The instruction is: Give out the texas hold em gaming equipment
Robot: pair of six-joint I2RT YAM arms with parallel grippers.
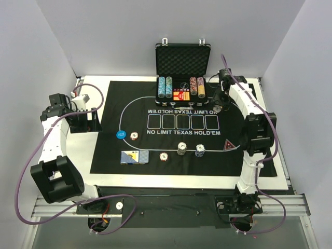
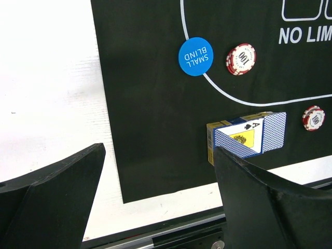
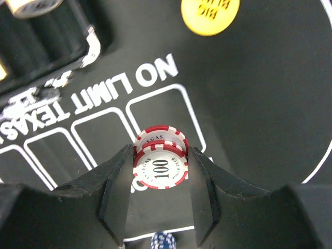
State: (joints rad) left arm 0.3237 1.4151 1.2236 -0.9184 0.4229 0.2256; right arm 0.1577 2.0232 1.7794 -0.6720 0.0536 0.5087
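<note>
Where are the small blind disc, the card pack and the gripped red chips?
small blind disc (image 2: 196,56), left wrist view, face centre.
card pack (image 2: 245,136), left wrist view, ace face.
red chips (image 3: 161,169), right wrist view, front face.

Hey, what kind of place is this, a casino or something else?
Likely a robot lab bench staged as a poker table, not a casino: a white left arm and right arm bolted to a metal rail, a black printed Texas Hold'em mat, and red-and-white striped poker chips in the right tool.

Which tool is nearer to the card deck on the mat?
Left. The left tool hangs open off the mat's left edge, the deck ahead to its right. The right tool, holding red chips, is across the mat near the case.
</note>
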